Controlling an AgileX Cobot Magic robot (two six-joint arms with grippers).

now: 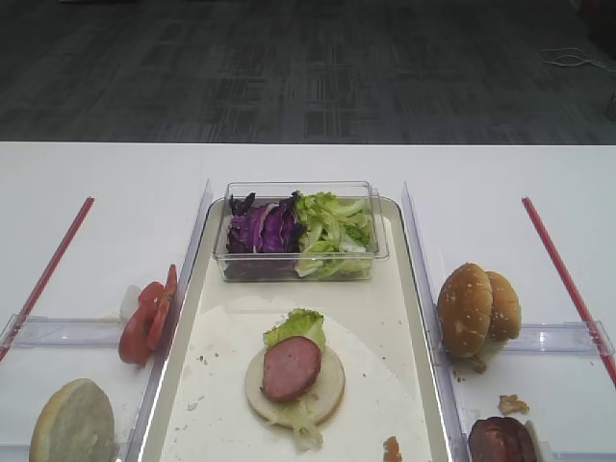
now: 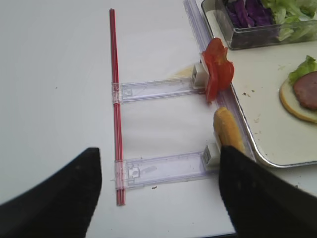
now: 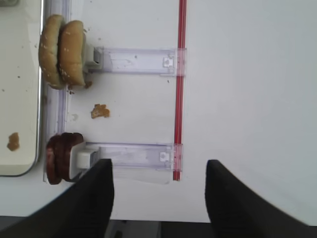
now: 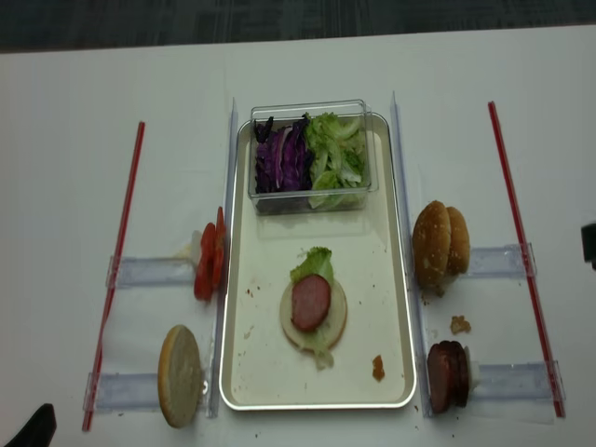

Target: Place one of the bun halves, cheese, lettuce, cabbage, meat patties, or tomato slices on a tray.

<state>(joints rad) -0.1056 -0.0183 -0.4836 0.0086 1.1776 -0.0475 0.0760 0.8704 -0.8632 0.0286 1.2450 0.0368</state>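
The cream tray point(image 4: 265, 358) holds a flat bun half point(image 4: 336, 314) topped with lettuce point(image 4: 317, 262) and a meat patty point(image 4: 310, 302). Left of the tray stand tomato slices point(image 2: 217, 73) and a pale bun half point(image 2: 228, 130). To its right are sesame bun halves point(image 3: 62, 50) and meat patties point(image 3: 58, 156). No cheese is in view. My left gripper point(image 2: 157, 153) hovers open over the left holder, empty. My right gripper point(image 3: 159, 163) is open over the table by the patties' holder, empty.
A clear tub point(image 1: 300, 231) at the tray's far end holds purple cabbage point(image 1: 262, 229) and green lettuce point(image 1: 332, 231). Clear plastic holders point(image 3: 133, 60) and red rods point(image 3: 180, 74) lie on both sides of the tray. Crumbs point(image 3: 100, 111) lie near the right holders.
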